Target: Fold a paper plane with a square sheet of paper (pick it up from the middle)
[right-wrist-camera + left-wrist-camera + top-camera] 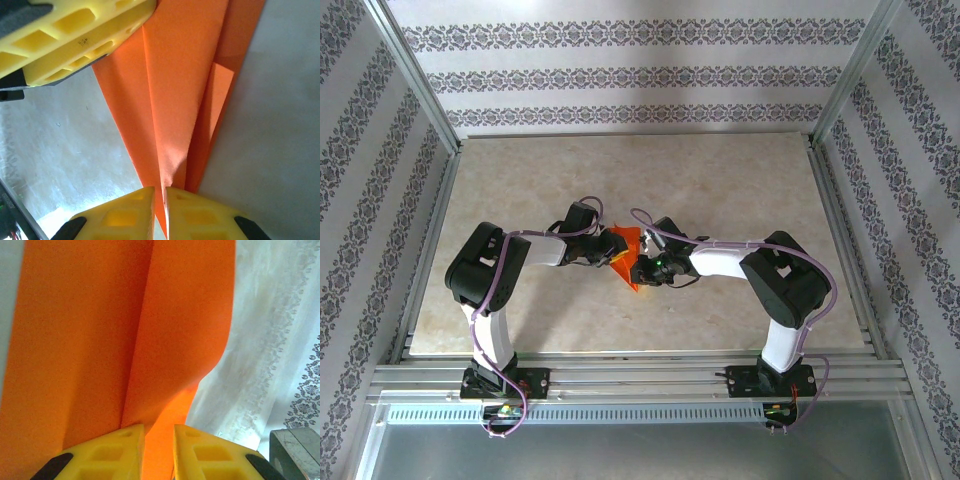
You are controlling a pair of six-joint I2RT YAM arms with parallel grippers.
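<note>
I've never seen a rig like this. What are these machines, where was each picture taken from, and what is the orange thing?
These are two robot arms, the left arm and the right arm, bolted at the near edge of a table. The wide picture comes from a camera above and behind them. The two close-ups come from small cameras on the wrists, so each shows its own yellow fingers at the bottom. Each arm ends in a two-finger end effector. The left end effector and the right end effector are both part open around one folded orange paper, not yet gripping it.
</note>
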